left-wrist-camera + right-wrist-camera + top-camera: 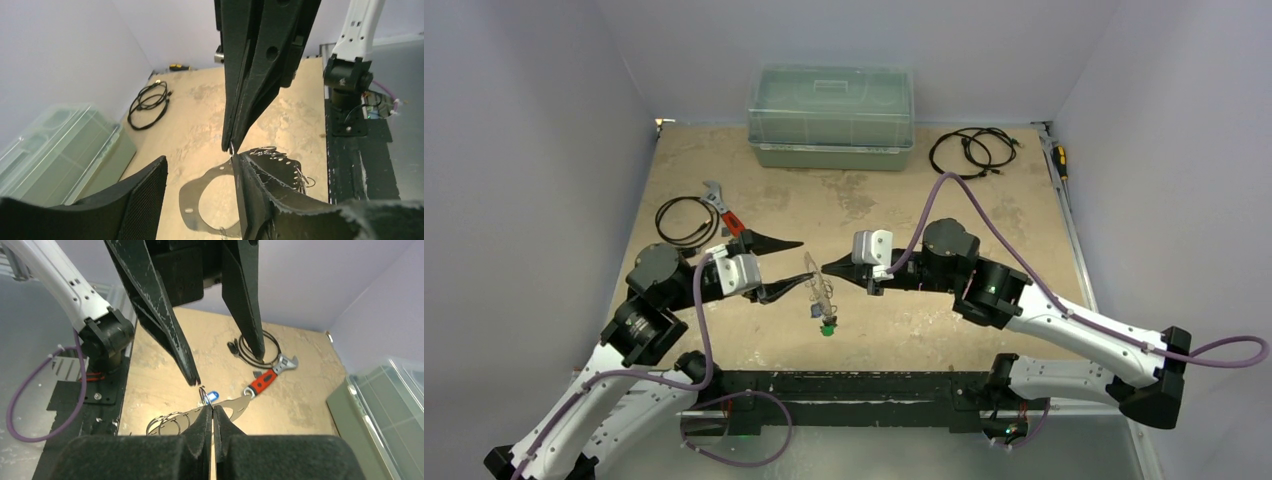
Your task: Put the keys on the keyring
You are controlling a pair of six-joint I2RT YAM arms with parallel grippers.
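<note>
While my right gripper (825,268) is clamped tight on the rim of the keyring (191,200), my left gripper (806,262) stands released, its jaws spread to either side of the right one's tip. The keyring, a flat silvery loop, sits between the two grippers over the middle of the table (894,330), nearer its near edge than its far one, and its rim lies against one finger (265,200) of my left gripper. A key with a green tag (827,328) shows just on the near side of the loop, and a key with a blue tag (210,396) sits just beyond my right fingertips. Whether either is threaded on I cannot tell. A red-handled wrench (724,210) and a black cable coil (682,220) lie toward the left edge, and a clear plastic box (831,115) stands at the far edge.
</note>
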